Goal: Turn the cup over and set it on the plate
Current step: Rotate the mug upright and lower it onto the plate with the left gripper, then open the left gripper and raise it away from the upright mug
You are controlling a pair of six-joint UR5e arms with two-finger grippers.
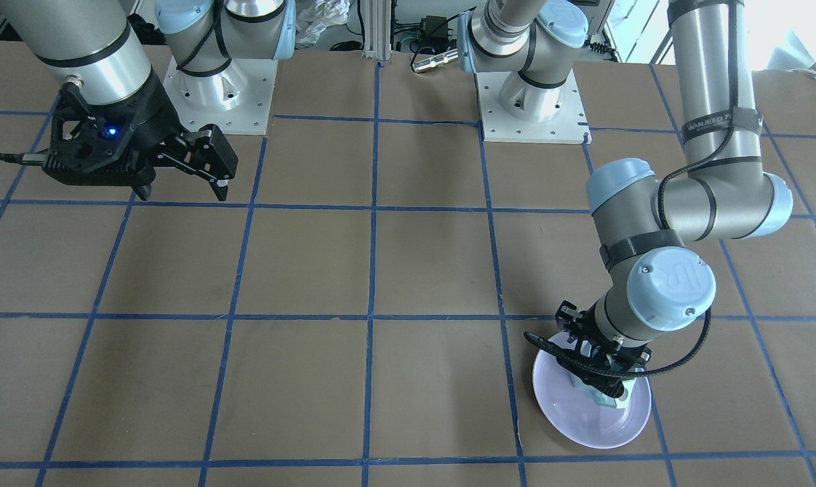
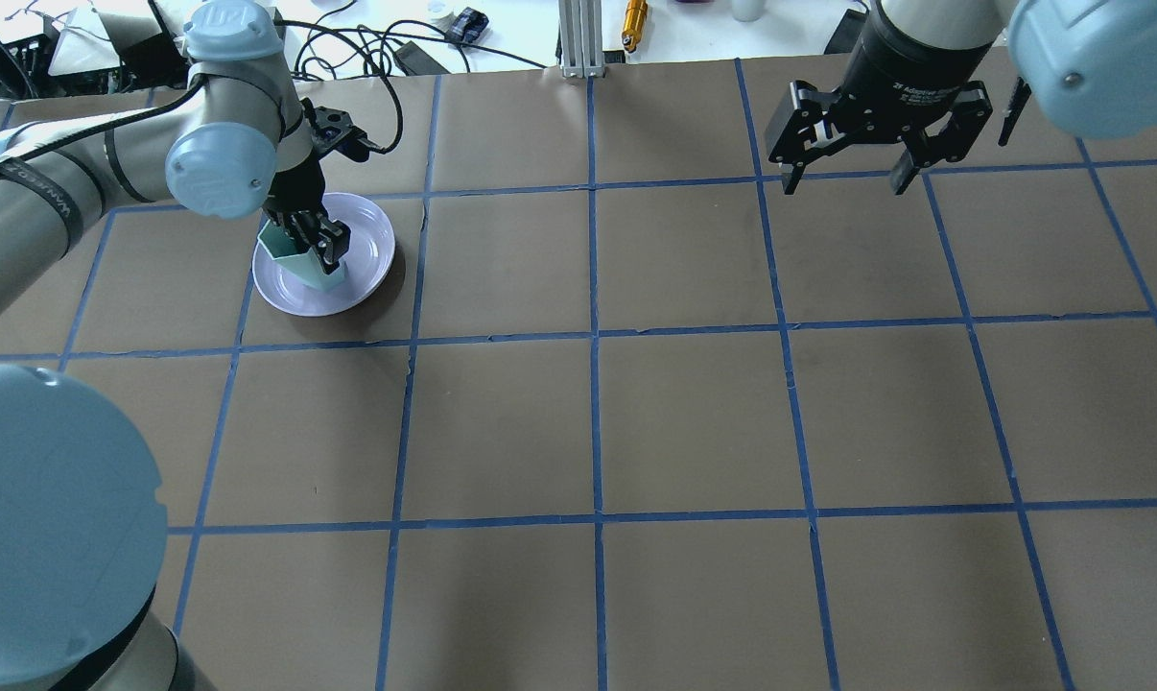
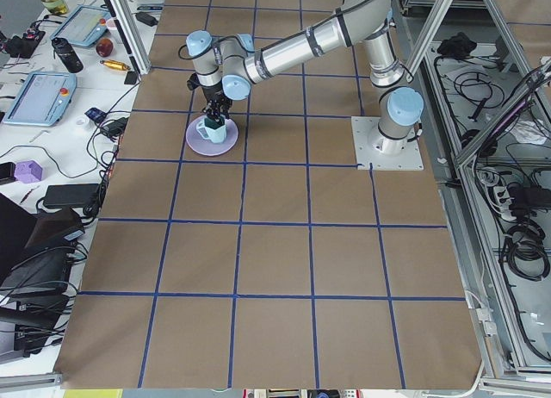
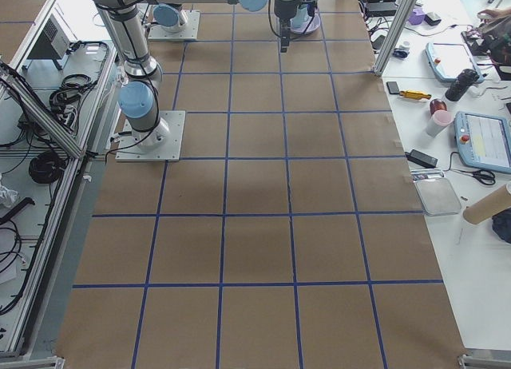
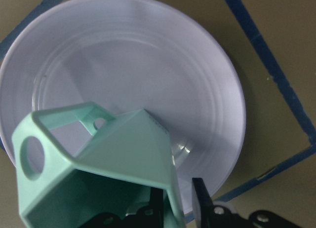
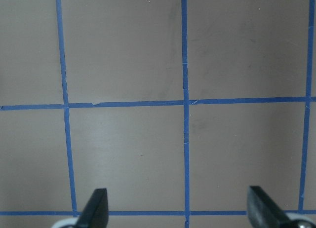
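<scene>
We're looking at a big table [image 2: 694, 422] covered in brown paper, cut into squares by blue tape lines [image 2: 594, 335]. Along 1 side there's a white bench [image 4: 471, 257] cluttered with teach pendants [image 4: 485, 141], plus aluminium frame posts [image 3: 123, 27]. Bright glare [image 1: 797, 30] washes out 1 corner.

One fixed camera looks steeply down over the table [image 2: 694, 413], another faces it from the opposite side, and two distant ones look along it from each end. Both wrist cameras look down from close range. The left one's plate [image 5: 148, 65] also shows in the two steep views.

Silver arms [image 1: 712, 88] — pale-blue joint caps [image 1: 672, 287], black cables [image 1: 663, 203].
</scene>
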